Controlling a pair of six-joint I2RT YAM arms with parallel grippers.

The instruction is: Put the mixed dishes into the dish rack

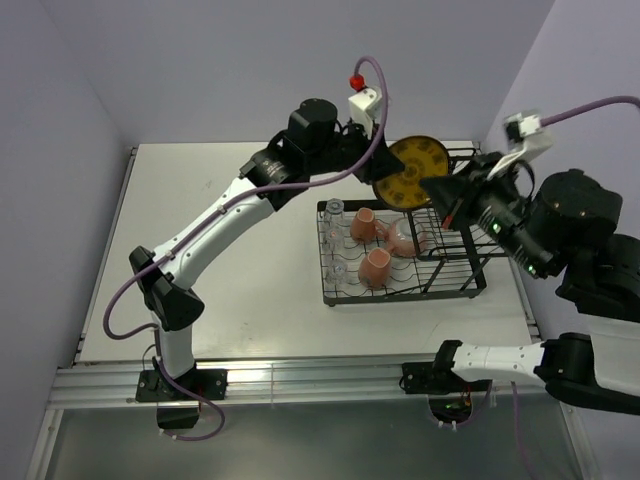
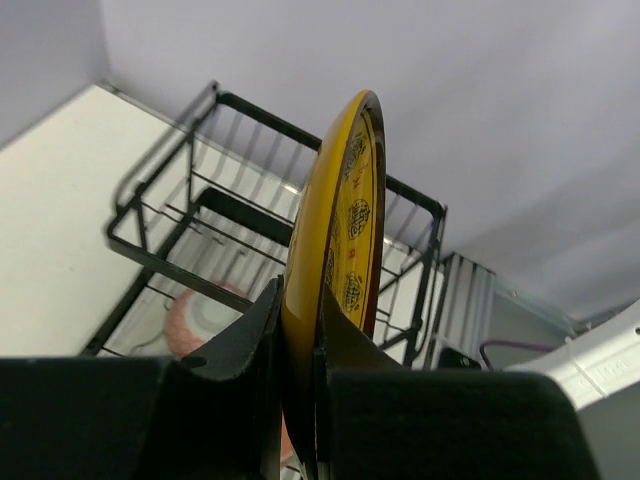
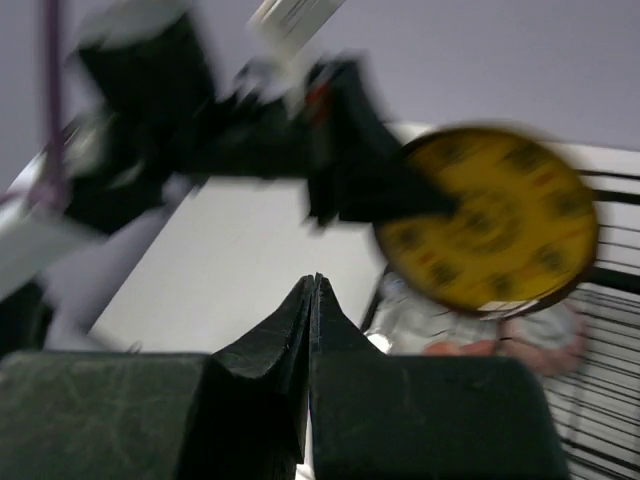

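on the white table point(image 1: 230, 250), a black wire dish rack point(image 1: 405, 297). inside the rack's low tray: two salmon-pink mugs point(image 1: 376, 266), one near the tray's middle, the other closer to the rack's far side. just beside them, toward the rack's taller basket section, a pink bowl point(image 1: 405, 238) with a grey-white inside. along the tray's edge farthest from that basket, small clear glasses point(image 1: 334, 210) in a row, seemingly three, though hard to count against the wire.

over the rack's far side and not yet in it: the yellow dark-patterned plate point(image 1: 410, 172), up on edge and slightly tilted.

left gripper point(image 2: 300, 330): clamped on the plate's left rim, one finger on each face, fingers point(image 2: 250, 335) parted only by the plate's thickness. seen from the left wrist, rack wires and the bowl below and behind the plate.

right gripper point(image 3: 313, 290): pinched fully together, nothing between the pads. raised above the rack's basket side, near the plate. right wrist view blurred, with the plate and the left gripper ahead of the closed fingers.
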